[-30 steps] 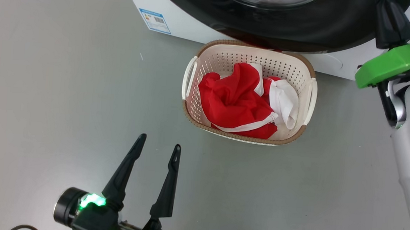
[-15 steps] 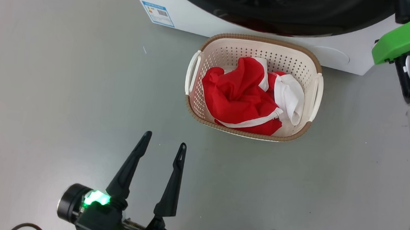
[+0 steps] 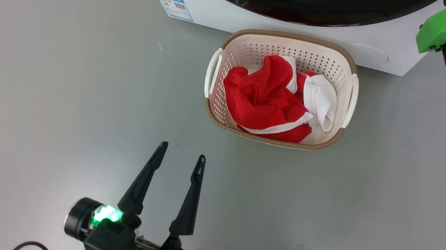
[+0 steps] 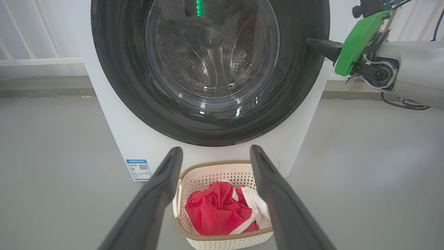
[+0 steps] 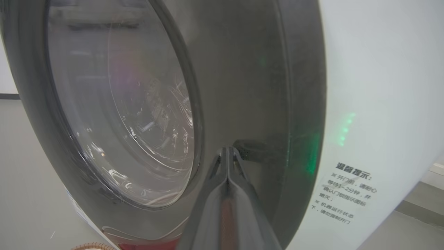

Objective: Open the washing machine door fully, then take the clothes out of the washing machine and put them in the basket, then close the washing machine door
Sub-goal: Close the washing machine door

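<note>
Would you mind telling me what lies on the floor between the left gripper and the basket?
The stretch is bare: in the head view, plain grey floor runs from the open left gripper to the basket.

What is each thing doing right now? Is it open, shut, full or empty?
Door: looks shut against the washer.
Basket: upright, holding the clothes.
Clothes: crumpled inside the basket.
Left gripper: open, empty.
Right gripper: shut, tips at the door's rim.
</note>
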Robot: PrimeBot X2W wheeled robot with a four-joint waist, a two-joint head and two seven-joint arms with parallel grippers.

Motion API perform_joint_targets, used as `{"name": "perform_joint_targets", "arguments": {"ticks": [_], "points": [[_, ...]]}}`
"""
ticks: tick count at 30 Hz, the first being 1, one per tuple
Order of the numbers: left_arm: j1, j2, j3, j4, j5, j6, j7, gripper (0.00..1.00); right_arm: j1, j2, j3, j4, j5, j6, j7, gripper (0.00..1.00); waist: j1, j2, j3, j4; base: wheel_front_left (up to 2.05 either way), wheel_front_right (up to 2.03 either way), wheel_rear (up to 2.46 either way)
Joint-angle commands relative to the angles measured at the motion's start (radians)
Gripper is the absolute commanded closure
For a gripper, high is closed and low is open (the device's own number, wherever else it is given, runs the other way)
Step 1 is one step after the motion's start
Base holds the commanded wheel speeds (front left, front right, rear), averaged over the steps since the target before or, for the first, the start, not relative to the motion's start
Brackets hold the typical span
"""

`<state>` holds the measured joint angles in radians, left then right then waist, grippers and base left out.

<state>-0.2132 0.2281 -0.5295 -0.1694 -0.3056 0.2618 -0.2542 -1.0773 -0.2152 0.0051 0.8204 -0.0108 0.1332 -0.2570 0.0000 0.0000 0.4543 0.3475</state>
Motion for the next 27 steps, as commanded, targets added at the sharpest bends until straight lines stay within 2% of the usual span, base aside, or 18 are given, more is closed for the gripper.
{"name": "perform_joint_targets", "arguments": {"ticks": [1, 9, 20, 21, 23, 24, 25, 27], "points": [[-0.027, 0.012, 0.035, -0.018, 0.015, -0.007, -0.008, 0.00, -0.042, 0.005, -0.011, -0.016, -0.009, -0.002, -0.005, 1.00, 0.0000, 0.0000, 0.001, 0.001, 0.00, 0.00, 0.00], [-0.028, 0.009, 0.034, -0.011, 0.020, -0.010, -0.008, 0.00, -0.053, 0.016, -0.031, -0.004, -0.029, -0.002, -0.005, 1.00, 0.0000, 0.0000, 0.001, 0.000, 0.00, 0.00, 0.00], [-0.028, 0.010, 0.039, 0.004, 0.018, -0.001, -0.008, 0.00, 0.000, 0.058, 0.012, -0.054, -0.011, -0.002, -0.005, 1.00, 0.0000, 0.0000, -0.023, -0.041, 0.00, 0.00, 0.00], [-0.026, 0.007, 0.042, 0.007, 0.014, 0.003, -0.008, 0.00, 0.024, 0.063, 0.024, -0.071, -0.004, -0.002, -0.005, 0.73, 0.0000, 0.0000, -0.034, -0.048, 0.00, 0.00, 0.00], [-0.020, 0.004, 0.051, 0.011, 0.005, 0.010, -0.007, 0.00, 0.052, 0.068, 0.039, -0.089, 0.003, -0.002, -0.005, 0.54, 0.0000, 0.0000, -0.047, -0.055, 0.00, 0.00, 0.00], [-0.018, 0.005, 0.055, 0.013, 0.001, 0.014, -0.006, 0.00, 0.066, 0.070, 0.046, -0.098, 0.006, -0.002, -0.005, 0.40, 0.0000, 0.0000, -0.053, -0.059, 0.00, 0.00, 0.00], [-0.015, 0.005, 0.059, 0.014, -0.003, 0.016, -0.004, 0.00, 0.080, 0.072, 0.053, -0.108, 0.009, -0.002, -0.005, 0.22, 0.0000, 0.0000, -0.059, -0.063, 0.00, 0.00, 0.00], [-0.010, 0.008, 0.063, 0.017, -0.010, 0.018, -0.001, 0.00, 0.108, 0.076, 0.065, -0.129, 0.016, -0.002, -0.005, 0.10, 0.0000, 0.0000, -0.070, -0.072, 0.00, 0.00, 0.00]]}}
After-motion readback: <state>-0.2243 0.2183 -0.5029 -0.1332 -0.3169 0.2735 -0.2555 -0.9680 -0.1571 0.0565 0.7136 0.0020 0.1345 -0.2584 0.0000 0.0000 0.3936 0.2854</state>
